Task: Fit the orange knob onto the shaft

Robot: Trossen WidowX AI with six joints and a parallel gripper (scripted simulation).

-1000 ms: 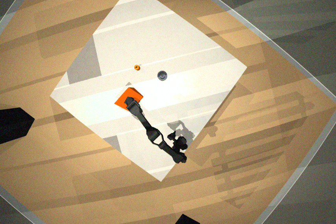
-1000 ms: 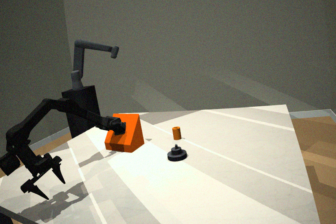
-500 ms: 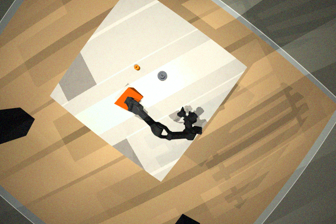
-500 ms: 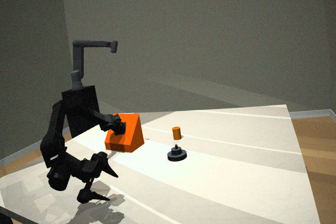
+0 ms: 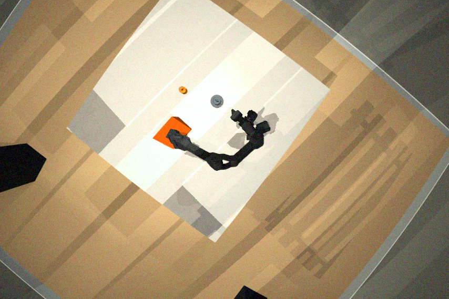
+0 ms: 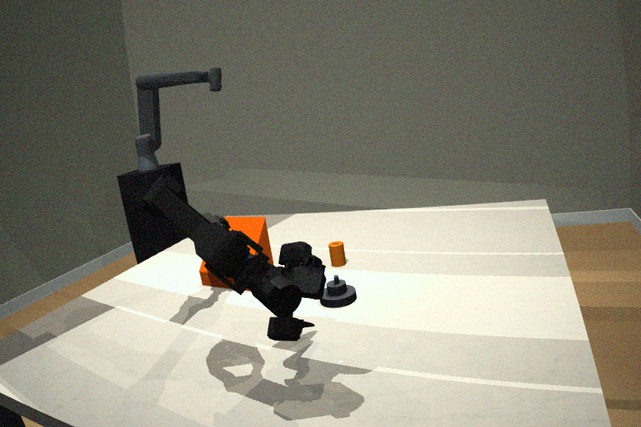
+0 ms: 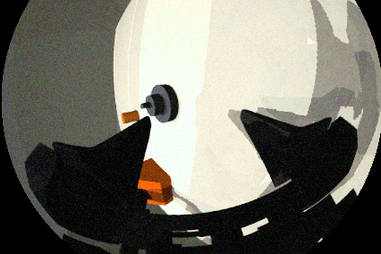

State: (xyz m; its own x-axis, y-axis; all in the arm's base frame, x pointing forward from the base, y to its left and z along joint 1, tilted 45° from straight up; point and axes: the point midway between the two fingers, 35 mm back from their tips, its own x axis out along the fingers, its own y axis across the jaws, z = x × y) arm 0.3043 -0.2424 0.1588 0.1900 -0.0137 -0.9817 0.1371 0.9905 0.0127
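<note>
Beside the round pedestal (image 5: 216, 101) (image 6: 338, 296) (image 7: 170, 103), glare whitens the tabletop (image 5: 210, 51) (image 6: 454, 299) (image 7: 255, 38), while grain speckles the dim walls (image 6: 374, 47) beyond.

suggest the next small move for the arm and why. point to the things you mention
I'd probably swing the open gripper (image 5: 241, 112) (image 6: 317, 309) (image 7: 198, 117) toward the orange knob (image 5: 184, 91) (image 6: 337, 256) (image 7: 130, 117), keeping clear of the round pedestal (image 5: 212, 104) (image 6: 348, 296) (image 7: 173, 105). The knob stands upright off the pedestal, and nothing is between the fingers, so grasping should come first.
</note>
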